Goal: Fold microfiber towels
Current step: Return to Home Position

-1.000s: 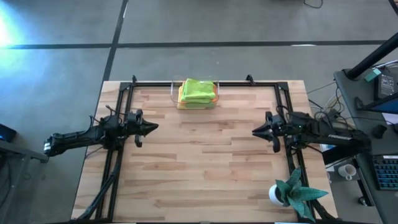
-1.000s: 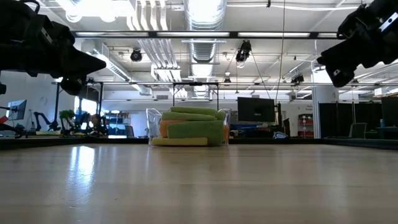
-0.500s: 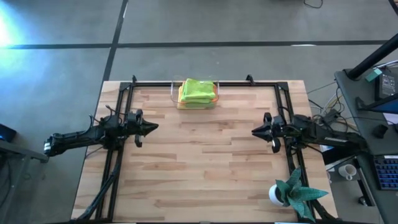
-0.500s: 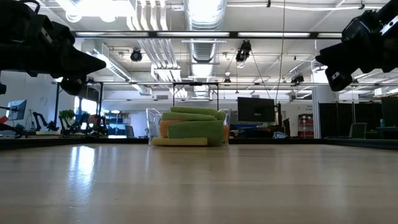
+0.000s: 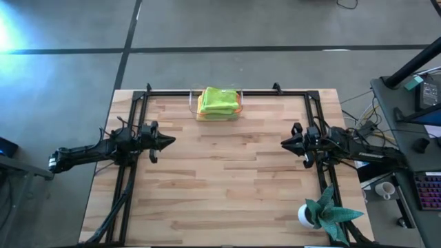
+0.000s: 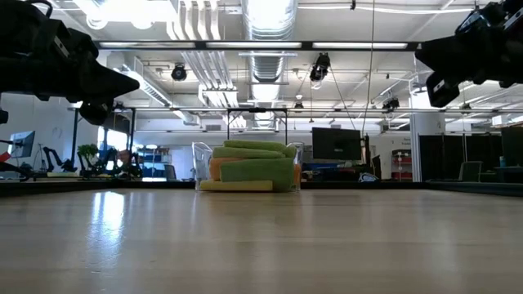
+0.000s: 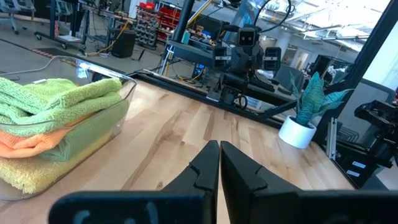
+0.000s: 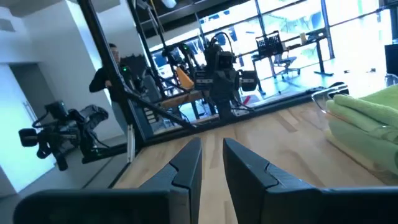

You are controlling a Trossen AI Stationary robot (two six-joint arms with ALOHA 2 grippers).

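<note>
L gripper (image 5: 169,140) sits over the left side of the light wooden plank table (image 5: 220,186), tip pointing inward. No shift vs. the frames 1.0 s and 0.5 s back. L wrist view shows its fingers pressed together w/ nothing between them. Centred btw. the arms at the far edge is the clear plastic rectangular bin (image 5: 192,103). It holds the stack of soft folded microfiber towels (image 5: 219,100), lime green on top, orange under it, yellow at the bottom. Bin and stack have not moved, and no loose cloth shows anywhere on the table. R gripper (image 5: 284,144) is the only change: over the last sec. it has risen slightly and tilted up, and in the low view it sits higher than before. Its fingers are parallel w/ a narrow gap and are empty. Both grippers are well apart from the bin. Teal spiky-leaved plant in a small white pot (image 5: 324,210) stands at the near right corner. Judgement: folding and binning look complete. R arm's rise reads as homing, and L appears already parked. Nothing left to handle, as far as the views show.
</note>
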